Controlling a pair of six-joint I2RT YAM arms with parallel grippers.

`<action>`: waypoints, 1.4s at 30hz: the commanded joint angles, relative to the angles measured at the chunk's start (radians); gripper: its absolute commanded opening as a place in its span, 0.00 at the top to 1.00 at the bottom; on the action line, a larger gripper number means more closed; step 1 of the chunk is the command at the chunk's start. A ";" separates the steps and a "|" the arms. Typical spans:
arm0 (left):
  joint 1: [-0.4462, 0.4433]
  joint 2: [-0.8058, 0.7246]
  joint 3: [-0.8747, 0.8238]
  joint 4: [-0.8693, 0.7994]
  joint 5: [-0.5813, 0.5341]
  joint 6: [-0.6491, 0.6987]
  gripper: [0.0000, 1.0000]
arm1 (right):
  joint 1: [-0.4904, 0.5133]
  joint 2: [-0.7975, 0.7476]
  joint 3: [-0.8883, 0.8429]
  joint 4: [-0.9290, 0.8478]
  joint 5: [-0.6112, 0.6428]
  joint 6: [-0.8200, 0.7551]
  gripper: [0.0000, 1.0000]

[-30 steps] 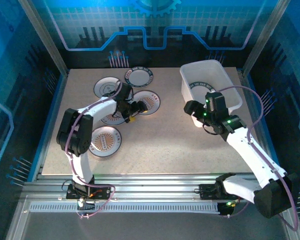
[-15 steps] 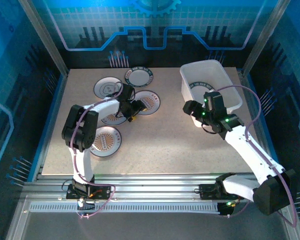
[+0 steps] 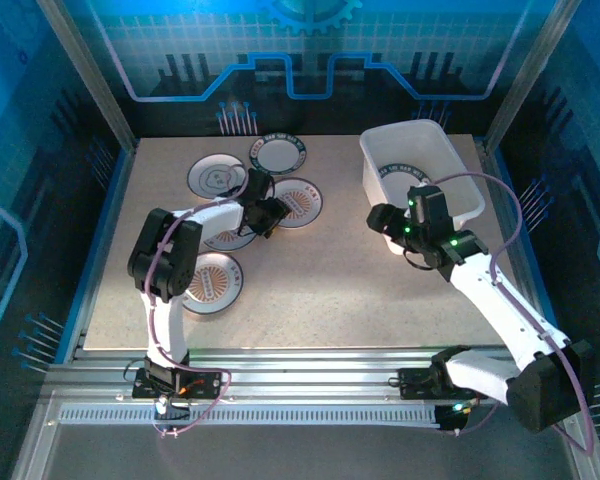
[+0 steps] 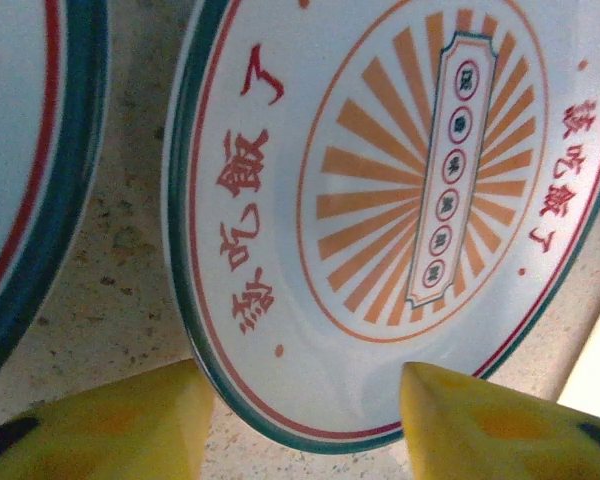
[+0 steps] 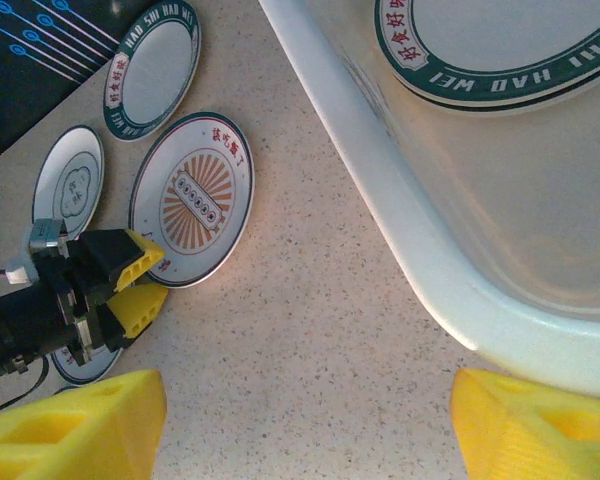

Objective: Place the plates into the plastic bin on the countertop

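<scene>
Left gripper: low over the counter, left of the far middle. Jaws spread wide, holding nothing. The near rim of a sunburst plate lies between them. Cannot tell whether either jaw touches the rim.

- The sunburst plate lies flat on the counter: orange rays, red characters, thin green edge.
- A neighbour plate lies just beside it on the left wrist view's left, apart from it, with counter between.

Right gripper: jaws wide apart and empty. It hangs over bare counter just beside the near left wall of the bin.

Bin: far right corner of the counter, upright. A green-rim plate lies flat on its floor, with another edge showing under it.

Other plates on the counter:
- Lettered plate, with a dark green rim, at the far edge, left of centre.
- Grey-motif plate, near it on the left.
- Lower sunburst plate, towards the near left, partly behind the left arm.
- Covered plate, between that one and the grey-motif plate, mostly under the left arm; its visible part shows orange sunburst rays.
</scene>
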 commanded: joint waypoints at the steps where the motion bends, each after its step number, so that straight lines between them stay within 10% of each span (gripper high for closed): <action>1: -0.012 0.029 -0.014 0.034 -0.028 -0.025 0.55 | 0.000 -0.027 -0.019 0.004 0.000 -0.017 0.25; 12: -0.026 0.032 -0.012 0.024 -0.041 -0.023 0.78 | -0.017 -0.065 -0.055 0.024 -0.011 -0.017 0.31; 42: -0.040 -0.055 -0.048 0.039 0.001 0.062 0.97 | -0.020 -0.148 -0.121 0.027 -0.006 0.010 0.37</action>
